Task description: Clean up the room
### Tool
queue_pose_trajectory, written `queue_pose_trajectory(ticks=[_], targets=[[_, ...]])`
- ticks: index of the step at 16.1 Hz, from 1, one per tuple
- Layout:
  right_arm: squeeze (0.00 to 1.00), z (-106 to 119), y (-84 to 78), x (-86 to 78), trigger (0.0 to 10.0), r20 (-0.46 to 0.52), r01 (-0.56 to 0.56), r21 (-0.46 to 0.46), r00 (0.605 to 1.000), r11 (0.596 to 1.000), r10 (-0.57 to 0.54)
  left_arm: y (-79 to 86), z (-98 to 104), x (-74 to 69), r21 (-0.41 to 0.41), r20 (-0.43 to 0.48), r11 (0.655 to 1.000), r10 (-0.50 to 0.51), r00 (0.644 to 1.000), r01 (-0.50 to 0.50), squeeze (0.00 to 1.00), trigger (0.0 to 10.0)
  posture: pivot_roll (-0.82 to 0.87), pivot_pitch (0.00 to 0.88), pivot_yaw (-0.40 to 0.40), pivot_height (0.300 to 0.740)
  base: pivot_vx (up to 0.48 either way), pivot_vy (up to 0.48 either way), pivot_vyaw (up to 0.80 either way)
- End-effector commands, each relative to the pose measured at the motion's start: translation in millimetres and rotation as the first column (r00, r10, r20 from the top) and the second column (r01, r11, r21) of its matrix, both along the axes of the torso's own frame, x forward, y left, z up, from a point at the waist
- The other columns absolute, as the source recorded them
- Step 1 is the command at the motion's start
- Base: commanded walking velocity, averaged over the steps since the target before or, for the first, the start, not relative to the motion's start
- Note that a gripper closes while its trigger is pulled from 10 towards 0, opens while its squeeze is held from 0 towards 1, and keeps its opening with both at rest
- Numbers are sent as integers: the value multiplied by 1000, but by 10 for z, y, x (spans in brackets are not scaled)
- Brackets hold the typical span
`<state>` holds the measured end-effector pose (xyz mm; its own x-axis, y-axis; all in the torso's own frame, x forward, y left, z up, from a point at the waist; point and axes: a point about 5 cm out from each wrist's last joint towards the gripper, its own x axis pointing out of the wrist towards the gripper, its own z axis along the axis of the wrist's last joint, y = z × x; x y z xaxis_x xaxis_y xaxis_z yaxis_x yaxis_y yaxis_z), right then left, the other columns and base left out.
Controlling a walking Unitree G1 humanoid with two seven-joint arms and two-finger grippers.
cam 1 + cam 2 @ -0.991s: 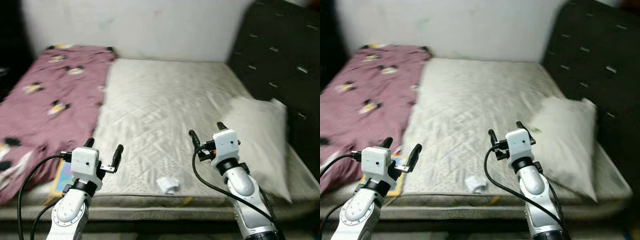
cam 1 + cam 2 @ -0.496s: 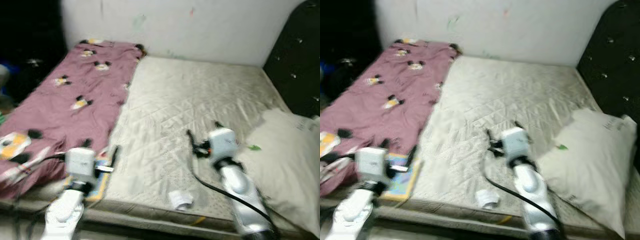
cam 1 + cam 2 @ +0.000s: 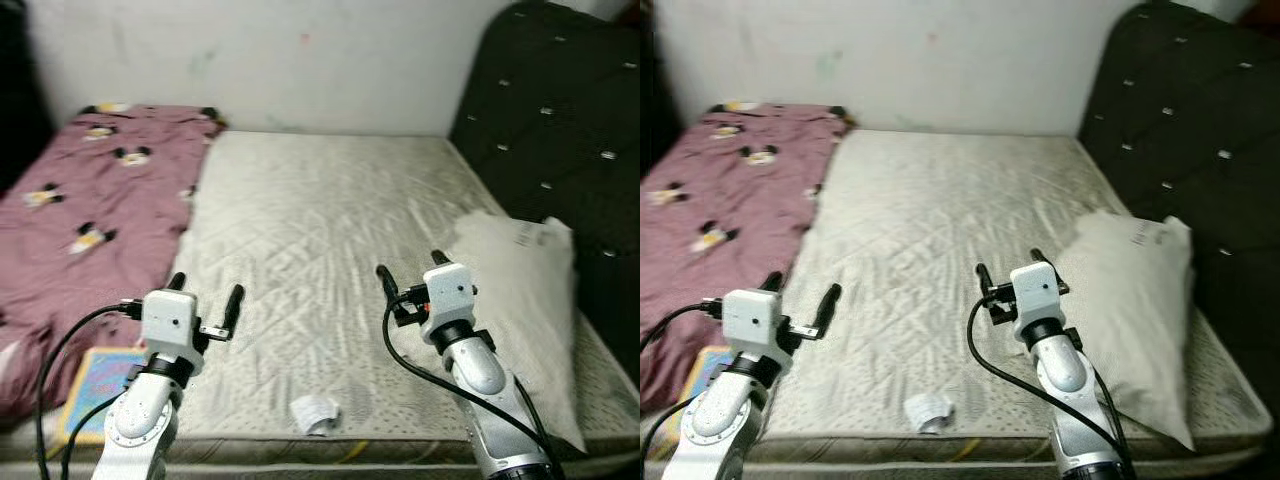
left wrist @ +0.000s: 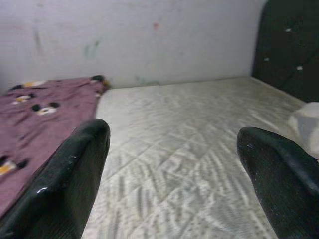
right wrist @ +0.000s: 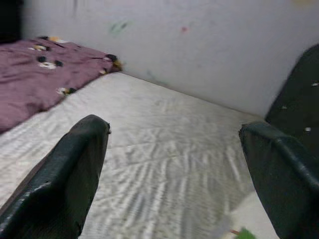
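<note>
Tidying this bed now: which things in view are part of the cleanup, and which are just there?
Belongs to the cleanup:
crumpled white paper at the mattress's near edge
colourful book by the blanket's near end
maroon blanket, rumpled
pillow, lying askew

Just there:
mattress
black headboard
wall

Left gripper and right gripper hover open, holding nothing.

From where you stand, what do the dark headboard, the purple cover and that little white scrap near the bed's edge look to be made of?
The headboard looks like padded dark leather or imitation: buttoned tufts, faint sheen. The purple cover seems soft printed cloth, matte and creased, with cartoon figures. The white scrap looks like crumpled paper or tissue; too small to be sure.
</note>
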<state>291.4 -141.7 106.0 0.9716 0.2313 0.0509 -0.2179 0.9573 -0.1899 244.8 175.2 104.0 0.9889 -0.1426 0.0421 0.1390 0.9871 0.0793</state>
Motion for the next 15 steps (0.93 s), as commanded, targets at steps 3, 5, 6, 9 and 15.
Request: queue_pose_trajectory(ticks=[3, 5, 6, 9, 15], targets=[[0, 27, -20, 24, 10000, 4, 5, 9, 1000, 1000, -5, -2, -32, 0, -19, -20, 1000, -2, 1000, 1, 0, 10000, 29, 0, -48, 740, 0, 480, -800], [0, 13, -11, 23, 10000, 1, 2, 8, 1000, 1000, -2, -7, -46, -1, -27, -27, 1000, -5, 1000, 4, 0, 10000, 30, 0, -48, 740, 0, 480, 0], [0, 1, 2, 27, 10000, -1, -3, 4, 1000, 1000, 3, -9, -58, 2, -34, -34, 999, -5, 999, 4, 0, 10000, 31, 0, -47, 740, 0, 480, 0], [0, -17, 7, 33, 10000, -11, -1, 10, 1000, 1000, 1, 40, -101, 1, -69, -54, 997, 34, 998, -37, 0, 10000, 24, 0, -48, 740, 0, 480, 0], [0, -26, 176, 87, 10000, -4, -30, 33, 1000, 999, 30, 9, -7, 147, -82, 5, 996, 48, 999, -48, 0, 10000, 29, 0, -47, 740, 0, 80, -133]])
